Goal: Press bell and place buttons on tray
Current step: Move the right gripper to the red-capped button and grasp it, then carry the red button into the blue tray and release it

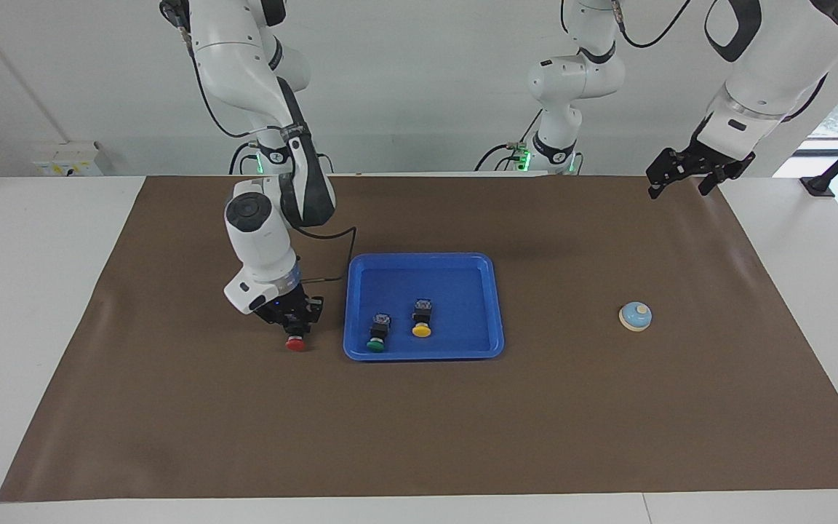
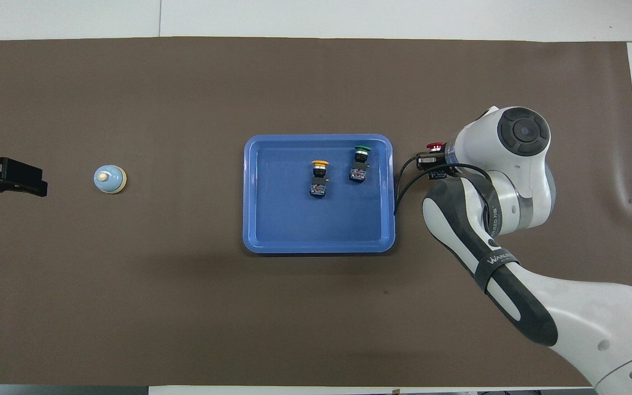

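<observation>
The blue tray [image 1: 495,306] [image 2: 250,197] lies mid-table. In it lie the green button [image 1: 378,336] [image 2: 360,162] and the yellow button [image 1: 421,321] [image 2: 319,178], side by side. The red button [image 1: 295,343] [image 2: 434,146] is on the mat beside the tray, toward the right arm's end. My right gripper [image 1: 292,329] [image 2: 431,162] is down at the mat, shut on its black body; the red cap and the body's lower end show. The bell [image 1: 636,316] [image 2: 109,179] stands toward the left arm's end. My left gripper [image 1: 681,191] [image 2: 30,184] waits raised and open, beside the bell.
A brown mat [image 1: 419,437] covers the table. A black cable [image 1: 346,247] hangs from the right arm near the tray's corner nearest the robots.
</observation>
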